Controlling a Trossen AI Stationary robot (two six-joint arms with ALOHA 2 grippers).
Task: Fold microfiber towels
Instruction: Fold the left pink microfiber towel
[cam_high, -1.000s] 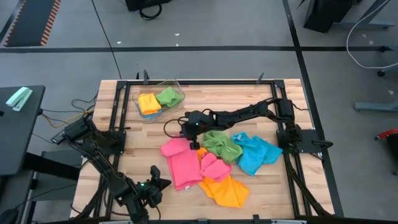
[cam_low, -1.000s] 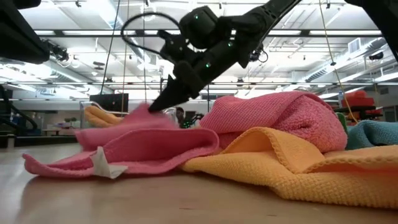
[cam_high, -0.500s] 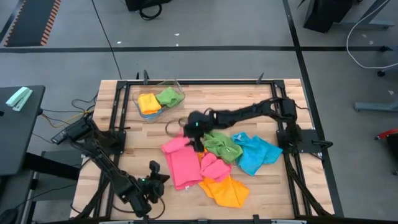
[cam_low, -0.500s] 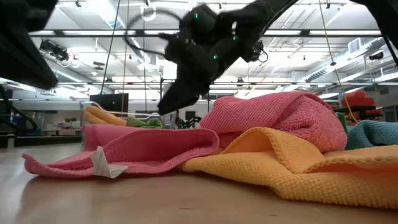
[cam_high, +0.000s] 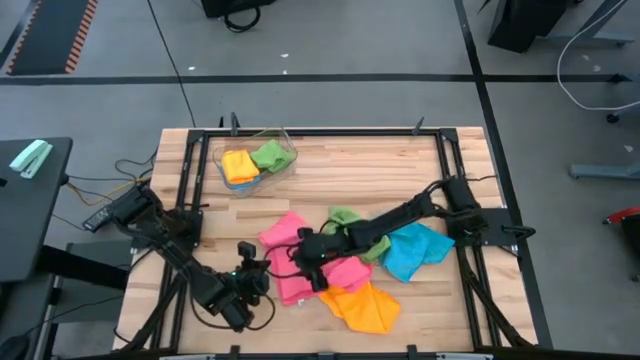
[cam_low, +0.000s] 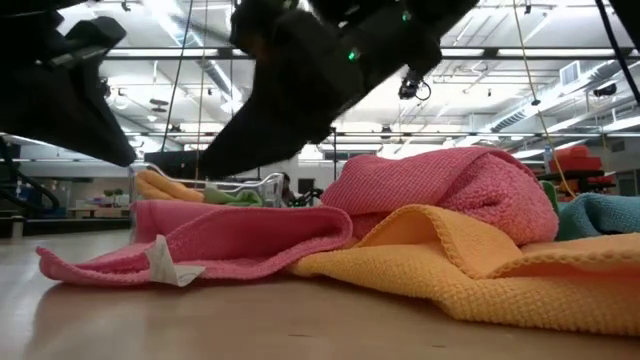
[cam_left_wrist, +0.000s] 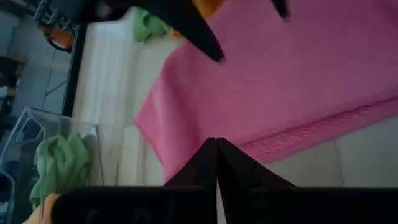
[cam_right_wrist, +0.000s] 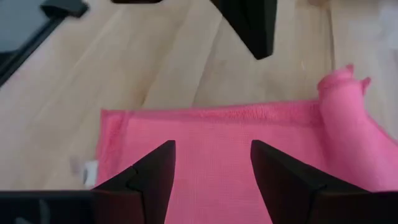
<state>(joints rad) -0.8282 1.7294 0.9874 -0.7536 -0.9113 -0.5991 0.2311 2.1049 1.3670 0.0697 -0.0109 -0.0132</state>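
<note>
A pink microfiber towel (cam_high: 284, 245) (cam_right_wrist: 217, 143) lies spread flat on the wooden table, its white tag (cam_low: 160, 265) at the near left corner. My right gripper (cam_high: 308, 268) (cam_right_wrist: 211, 168) hovers open above it, fingers clear of the cloth. My left gripper (cam_high: 262, 278) (cam_left_wrist: 216, 155) is shut and raised just off the towel's near left edge. A second, crumpled pink towel (cam_high: 348, 270), an orange one (cam_high: 365, 308), a blue one (cam_high: 412, 250) and a green one (cam_high: 345, 215) lie bunched to the right.
A clear plastic bin (cam_high: 285, 150) at the far left of the table holds an orange and a green cloth. Black frame rails (cam_high: 320, 130) run round the table. Bare wood shows along the far side and at the near left corner.
My right gripper has let go of the flat pink towel's raised far part, which has dropped flat. It has then swung toward the table's near edge and stands over that towel. My left gripper has shifted toward the table's far side, alongside the towel's left edge, and turned.
</note>
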